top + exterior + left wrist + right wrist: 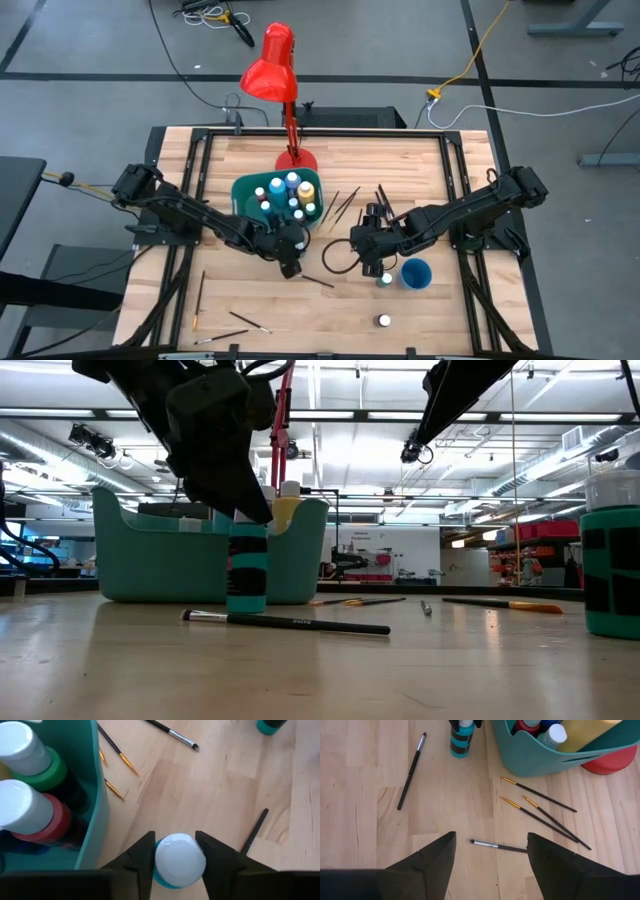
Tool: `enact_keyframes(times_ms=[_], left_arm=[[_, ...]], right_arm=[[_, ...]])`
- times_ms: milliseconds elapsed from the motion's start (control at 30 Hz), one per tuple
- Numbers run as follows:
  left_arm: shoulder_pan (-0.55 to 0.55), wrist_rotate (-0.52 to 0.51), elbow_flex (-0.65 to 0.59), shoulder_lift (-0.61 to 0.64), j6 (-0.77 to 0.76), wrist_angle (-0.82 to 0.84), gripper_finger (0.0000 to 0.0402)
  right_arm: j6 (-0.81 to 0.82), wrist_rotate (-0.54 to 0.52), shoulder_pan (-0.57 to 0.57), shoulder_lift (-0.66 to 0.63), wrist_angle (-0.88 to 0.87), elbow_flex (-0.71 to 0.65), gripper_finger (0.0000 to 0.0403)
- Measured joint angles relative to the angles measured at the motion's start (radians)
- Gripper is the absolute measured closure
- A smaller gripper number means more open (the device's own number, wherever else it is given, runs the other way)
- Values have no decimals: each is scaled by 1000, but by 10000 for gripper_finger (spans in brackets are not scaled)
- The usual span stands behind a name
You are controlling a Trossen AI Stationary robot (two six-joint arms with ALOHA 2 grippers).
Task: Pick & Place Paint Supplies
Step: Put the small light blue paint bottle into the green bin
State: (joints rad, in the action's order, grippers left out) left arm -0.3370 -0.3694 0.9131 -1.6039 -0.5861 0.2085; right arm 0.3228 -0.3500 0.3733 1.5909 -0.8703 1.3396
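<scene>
While the left gripper (175,860) stands low over the table just beside the teal bin (246,192), its two dark fingers (142,857) sit on either side of the white cap of a teal paint bottle (246,570), which stands upright on the wood; whether they press the cap firmly cannot be told. Several other white-capped bottles (290,190) stand inside the bin, and a dark long-handled brush (285,622) lies flat on the table in front of the teal bottle. Near the blue cup (415,273), the right gripper (490,852) hangs with its fingers spread wide and empty above a small brush (497,846), with three gold-ferruled brushes (540,812) lying between it and the bin.
</scene>
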Motion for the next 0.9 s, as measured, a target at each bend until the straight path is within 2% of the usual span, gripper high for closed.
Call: enact_keyframes(times_ms=[67,300,433,567,800,900], left_arm=[[0,1,2,0,3,1,276],[-1,57,56,7,65,37,273],[0,63,132,7,88,178,260],[0,57,210,8,123,339,277],[-2,19,342,9,180,559,276],[-6,-21,368,34,195,625,265]], right_arm=[[0,0,0,0,0,0,151],[0,0,0,0,2,0,151],[0,0,0,0,3,0,151],[0,0,0,0,3,0,151],[-15,-1,0,0,4,0,151],[-17,-1,0,0,8,0,151]])
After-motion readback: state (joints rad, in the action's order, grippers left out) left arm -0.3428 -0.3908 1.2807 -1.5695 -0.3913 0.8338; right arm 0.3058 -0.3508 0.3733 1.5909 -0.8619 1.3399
